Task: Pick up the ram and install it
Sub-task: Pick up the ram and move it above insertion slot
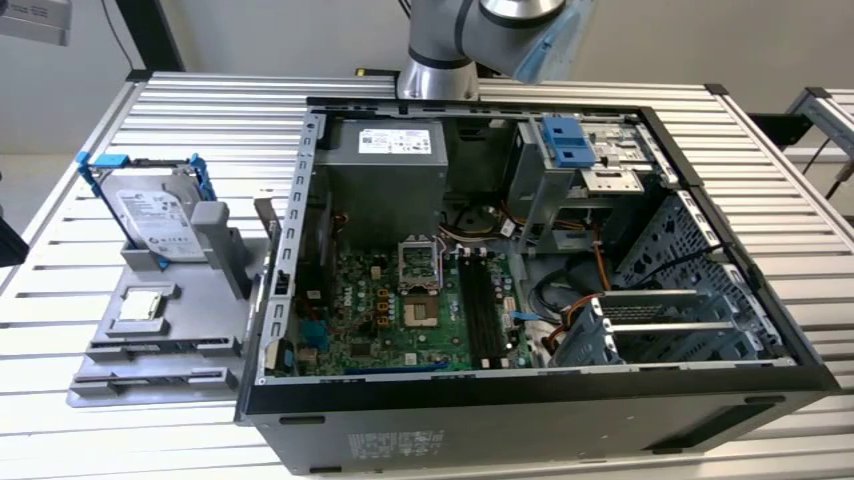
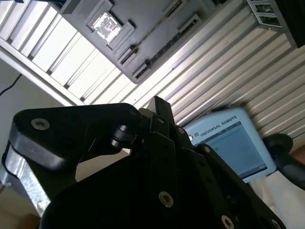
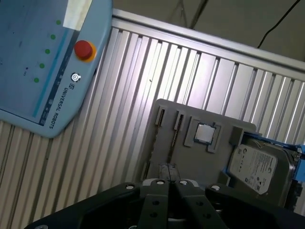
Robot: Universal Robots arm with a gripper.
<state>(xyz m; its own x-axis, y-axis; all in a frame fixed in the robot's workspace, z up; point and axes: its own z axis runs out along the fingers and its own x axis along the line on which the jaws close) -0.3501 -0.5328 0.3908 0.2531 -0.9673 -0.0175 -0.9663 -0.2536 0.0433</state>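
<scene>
Jaws pressed together, nothing between them. The gripper [image 3: 170, 185] hangs well above the bench [image 3: 124, 86], over the grey parts fixture [image 3: 200, 164]. I can't be sure of the ram [image 3: 172, 145]. My guess is the thin strip standing edge-on in the fixture's long groove, flat faces free for pinching. The black memory slots [image 1: 481, 305] in the open PC case [image 1: 534, 400] look bare and open from above, with cables [image 1: 541, 300] close on the exterior view's right.

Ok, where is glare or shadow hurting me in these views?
Exterior view: even light, but the computer case interior is shadowed toward that view's right. First wrist view: a glare band washes out the table slats next to the grey tray, and the gripper is a dark mass. Second wrist view: the slats are blown out white and the gripper is near-black.
</scene>
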